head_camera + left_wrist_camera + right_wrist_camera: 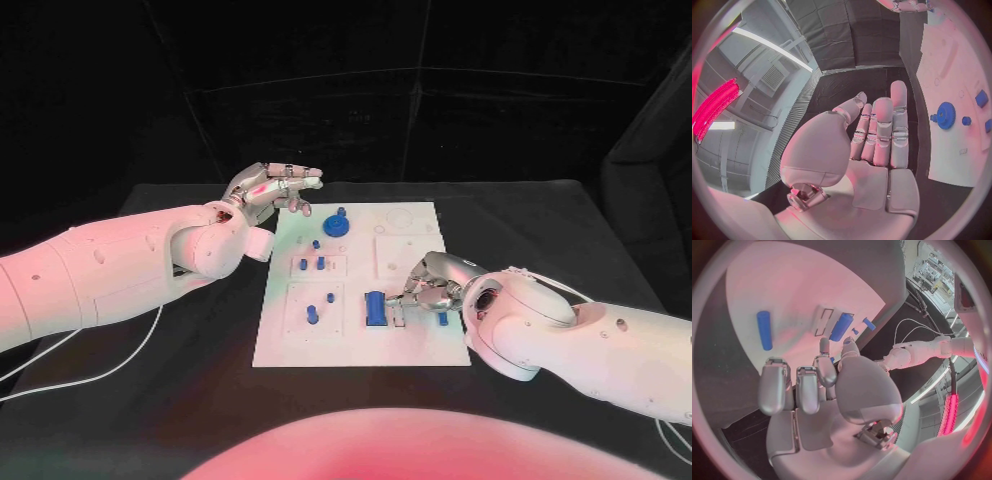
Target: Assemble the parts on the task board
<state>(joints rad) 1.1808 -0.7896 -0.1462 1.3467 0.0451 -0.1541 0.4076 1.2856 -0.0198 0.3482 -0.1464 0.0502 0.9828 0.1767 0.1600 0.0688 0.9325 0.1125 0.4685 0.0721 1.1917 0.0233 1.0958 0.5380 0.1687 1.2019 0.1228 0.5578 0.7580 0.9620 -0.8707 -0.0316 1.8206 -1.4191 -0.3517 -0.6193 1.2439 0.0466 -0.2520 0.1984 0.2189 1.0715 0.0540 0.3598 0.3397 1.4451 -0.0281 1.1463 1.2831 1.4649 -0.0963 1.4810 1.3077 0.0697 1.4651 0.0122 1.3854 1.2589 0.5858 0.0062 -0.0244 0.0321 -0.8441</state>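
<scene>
While most blue parts sit loose on the task board (418, 345) at frame centre, I judge assembly barely begun. Left hand (271, 188), upper left off the board, is empty, fingers straight and side by side. Right hand (427, 284), lower right, is curled beside the big blue cylinder (375, 308); can't tell whether it pinches anything. Blue gear (338, 224) sits upper centre.

Right hand (433, 285) fingers' hold: unclear
</scene>
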